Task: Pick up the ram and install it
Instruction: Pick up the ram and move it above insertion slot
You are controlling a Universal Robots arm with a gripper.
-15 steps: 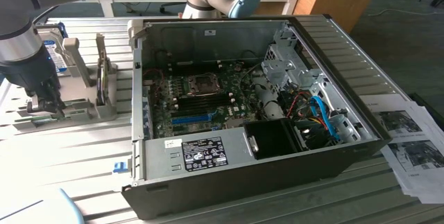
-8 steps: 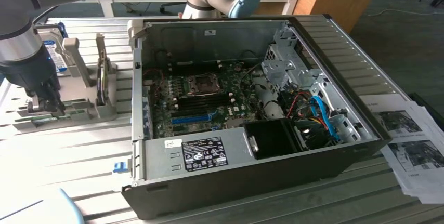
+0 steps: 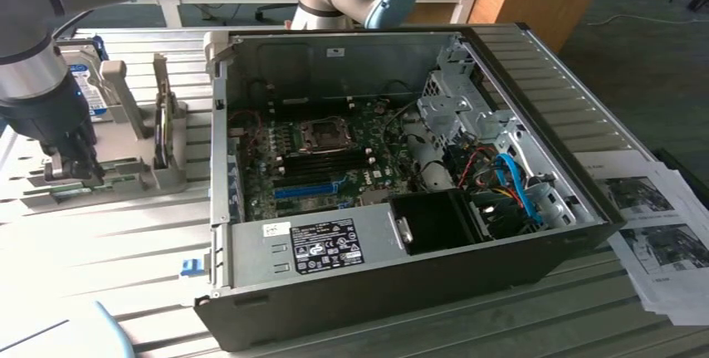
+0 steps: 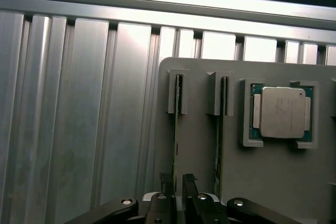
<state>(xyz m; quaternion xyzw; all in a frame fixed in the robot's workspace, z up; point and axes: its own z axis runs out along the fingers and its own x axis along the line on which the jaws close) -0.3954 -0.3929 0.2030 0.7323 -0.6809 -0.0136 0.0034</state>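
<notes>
**Tool.** In the wrist view the gripper (image 4: 177, 184) straddles the ram (image 4: 177, 129). One of the fingers (image 4: 189, 184) stands on each side of the board, and we still see a gap. We judge it not yet clamped on the stick.

**Task item.** The ram stands on edge in the outermost slot of the grey holder (image 4: 199, 145), with its far end seated in the holder's bracket. We judge it not yet lifted clear.

**Surroundings.** A second stick (image 4: 221, 129) occupies the next slot inward on the holder, and beyond it a processor (image 4: 282, 112) lies in a recess. The open computer case (image 3: 366, 287) stands just beside the holder, on the exterior view's right.

**Risks.**
- The grip appears set to fall at about the middle of the stick. In our judgement the stick could still twist once out of the bracket.
- A pull that is not square to the slot could bind the board in the bracket, or drag the holder along.
- A tilted stick could fail to line up with a motherboard socket.
- The case wall nearest the holder could foul a low carry.
</notes>
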